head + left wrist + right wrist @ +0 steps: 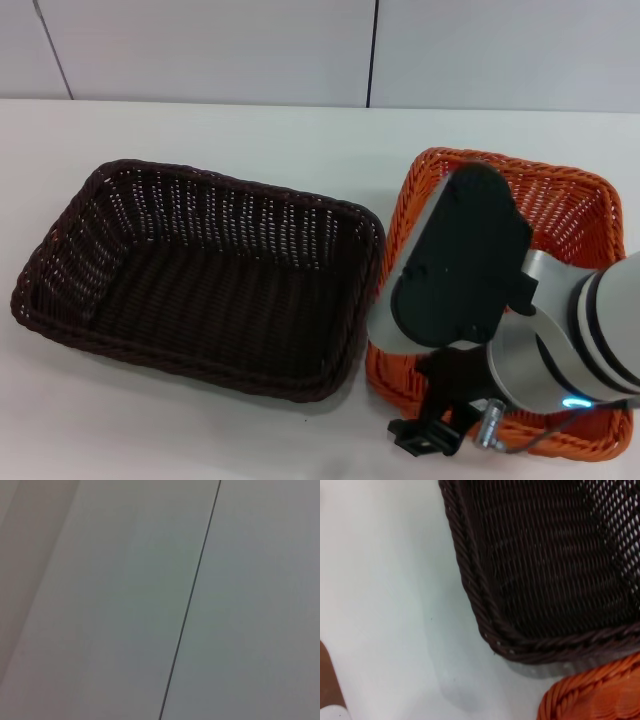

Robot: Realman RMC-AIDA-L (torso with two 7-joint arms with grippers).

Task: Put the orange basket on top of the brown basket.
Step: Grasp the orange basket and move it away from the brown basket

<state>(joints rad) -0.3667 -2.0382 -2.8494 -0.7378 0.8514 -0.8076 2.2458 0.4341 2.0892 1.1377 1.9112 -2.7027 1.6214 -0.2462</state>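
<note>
White table carries both baskets side by side. The brown basket sits left of centre, open side up, long axis running left-right and skewed slightly, with its right end a bit nearer. The orange basket sits right, rim nearly touching the brown one's right rim, also open side up; its long axis looks near-far, though the arm hides much of it. The right arm hangs over the orange basket's left half. Its claw is visible at the basket's near rim, but I can't tell its opening or whether it holds anything. Left arm is out of sight, its camera facing a wall.

Judgement: this is the grasp step. Pinch the braided rim squarely, lift level, turn it to match the brown basket's axis, then lower.
</note>
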